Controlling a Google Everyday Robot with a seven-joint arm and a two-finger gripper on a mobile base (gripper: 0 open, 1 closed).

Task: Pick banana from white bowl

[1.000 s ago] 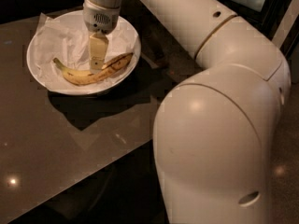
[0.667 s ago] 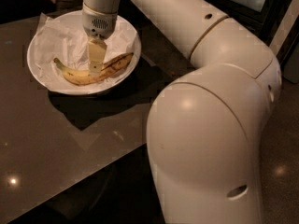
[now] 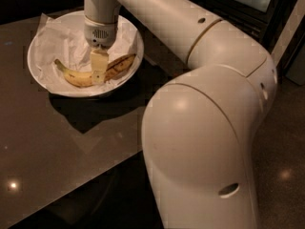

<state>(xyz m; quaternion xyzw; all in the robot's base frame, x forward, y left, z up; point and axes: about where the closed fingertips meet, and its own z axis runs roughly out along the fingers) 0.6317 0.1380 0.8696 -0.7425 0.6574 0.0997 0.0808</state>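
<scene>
While the curved yellow banana with brown-black streaks point(image 3: 76, 78) lies on the crumpled white paper lining point(image 3: 57, 42) of the large round shallow white bowl point(image 3: 30, 56), stem end toward the view's left, the cream-coloured end effector point(image 3: 98, 74) points straight down into the bowl and covers the fruit's middle. Whether it is open or clamped on the banana cannot be told. The bowl stands on the far part of the dark glossy desk point(image 3: 57, 147), with the robot's bulky cream arm point(image 3: 205, 128) reaching over it.

You'll find the banana point(image 3: 76, 78) in the bowl point(image 3: 38, 75), far left on the surface point(image 3: 57, 151), with the pincer point(image 3: 98, 76) at its middle.
</scene>
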